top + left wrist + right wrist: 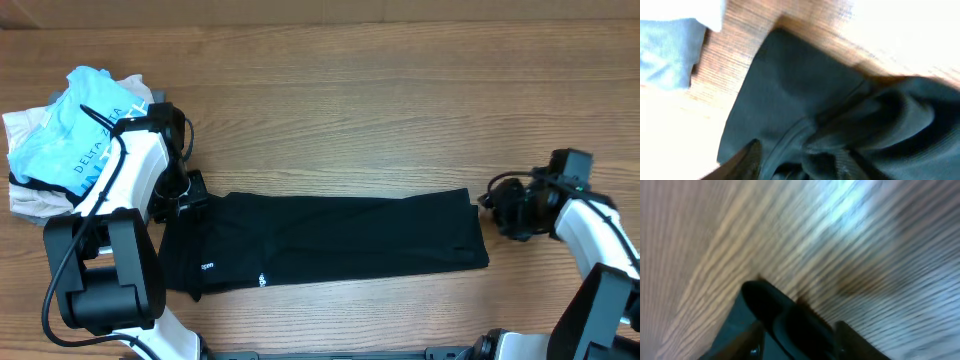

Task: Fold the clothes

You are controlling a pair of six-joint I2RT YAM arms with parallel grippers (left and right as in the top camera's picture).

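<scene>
The black shirt (pixel 330 240) lies as a long band across the lower middle of the tabletop (pixel 400 100). The left hand (pixel 190 197) is at its upper left corner, the right hand (pixel 492 204) at its right edge; blur hides whether either grips

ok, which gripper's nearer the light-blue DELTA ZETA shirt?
Left. Left gripper is close beside the light-blue shirt, at the black shirt's near end; right gripper is past its far end.
</scene>
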